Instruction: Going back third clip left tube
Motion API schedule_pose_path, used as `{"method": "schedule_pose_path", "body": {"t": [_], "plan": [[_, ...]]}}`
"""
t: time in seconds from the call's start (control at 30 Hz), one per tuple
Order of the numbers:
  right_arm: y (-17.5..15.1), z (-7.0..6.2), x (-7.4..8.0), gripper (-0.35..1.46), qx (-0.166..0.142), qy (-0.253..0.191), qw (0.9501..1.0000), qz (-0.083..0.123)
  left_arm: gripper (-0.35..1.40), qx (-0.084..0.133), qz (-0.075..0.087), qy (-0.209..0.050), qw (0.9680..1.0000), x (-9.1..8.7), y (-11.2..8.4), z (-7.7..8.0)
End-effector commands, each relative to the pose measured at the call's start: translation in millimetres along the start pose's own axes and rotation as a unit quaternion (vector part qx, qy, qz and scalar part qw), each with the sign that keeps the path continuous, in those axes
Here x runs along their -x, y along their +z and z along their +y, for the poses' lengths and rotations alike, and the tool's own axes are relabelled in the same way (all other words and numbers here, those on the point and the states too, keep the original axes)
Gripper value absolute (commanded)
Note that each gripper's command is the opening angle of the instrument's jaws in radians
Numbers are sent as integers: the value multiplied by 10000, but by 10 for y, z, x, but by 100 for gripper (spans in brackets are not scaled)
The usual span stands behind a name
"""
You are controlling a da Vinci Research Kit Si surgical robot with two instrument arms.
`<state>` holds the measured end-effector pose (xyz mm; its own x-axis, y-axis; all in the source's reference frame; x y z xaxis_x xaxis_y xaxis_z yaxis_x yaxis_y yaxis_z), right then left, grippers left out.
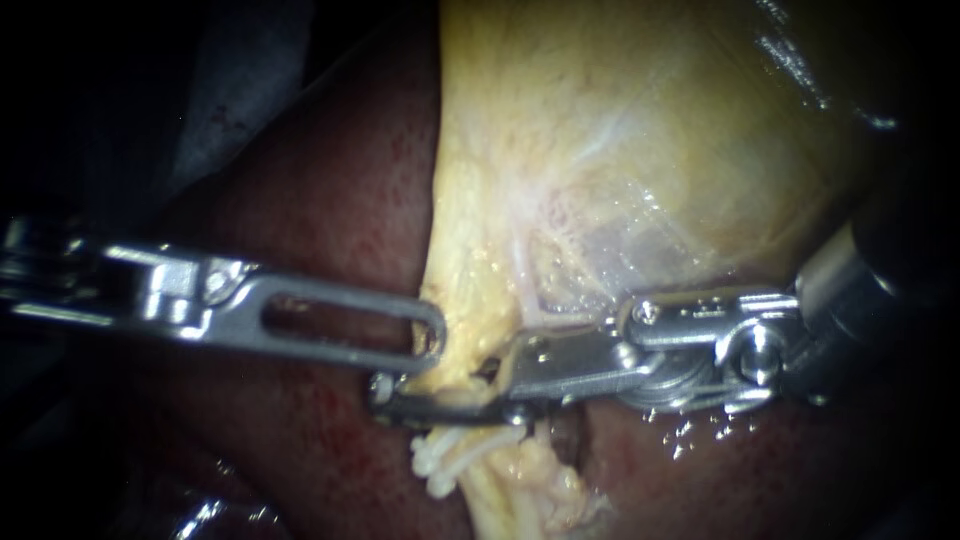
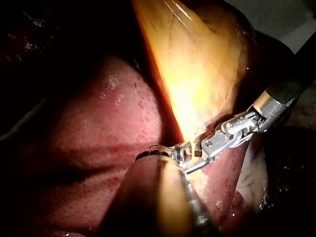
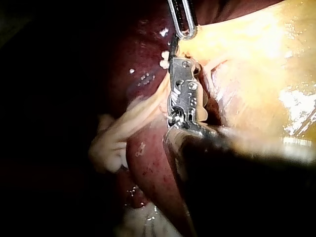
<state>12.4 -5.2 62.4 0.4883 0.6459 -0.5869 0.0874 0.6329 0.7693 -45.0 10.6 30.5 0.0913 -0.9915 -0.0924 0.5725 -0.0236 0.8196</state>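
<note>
Narrow lower end of the gallbladder [image 1: 620, 150], hemmed in from both sides. The left instrument [image 1: 425, 340] meets it from one side and the right instrument [image 1: 440, 398] lies across it from the other, their tips almost touching. The gallbladder wall closes the room above the right instrument, and pale strands [image 1: 450, 455] lie just below its tip. Bare liver [image 1: 330, 200] on either side of the left instrument is unobstructed.

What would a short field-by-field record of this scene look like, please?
left instrument: enters from the left; tip against the gallbladder's narrow lower edge
right instrument: enters from the right; tip across the tissue under the gallbladder
gallbladder: pale yellow, glistening, upper middle
liver: dark red, behind and beneath
white clips: clustered just below the right instrument's tip
tube: pale strand running down past the clips
</note>
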Motion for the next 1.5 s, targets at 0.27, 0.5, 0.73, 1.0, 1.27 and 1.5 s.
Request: {"method": "schedule_pose_path", "body": {"t": [0.27,0.5,0.73,1.0,1.27,1.5], "plan": [[1,-1,2,-35,-25,15,10000,-17,-35,12,-19,-7,10000,2,-3,4],[1,-1,3,-35,-28,40,10000,-19,-35,13,-22,-9,10000,1,-3,3],[6,0,2,36,11,41,10000,-2,-35,15,-25,-10,10000,1,-3,2],[11,3,-2,53,103,-126,9998,72,-35,16,-25,-11,10000,0,-3,2],[14,3,-4,53,105,-182,9997,86,-35,16,-26,-11,10000,0,-3,2],[25,2,-3,52,128,-574,9982,71,-35,16,-26,-11,10000,0,-2,1]]}}
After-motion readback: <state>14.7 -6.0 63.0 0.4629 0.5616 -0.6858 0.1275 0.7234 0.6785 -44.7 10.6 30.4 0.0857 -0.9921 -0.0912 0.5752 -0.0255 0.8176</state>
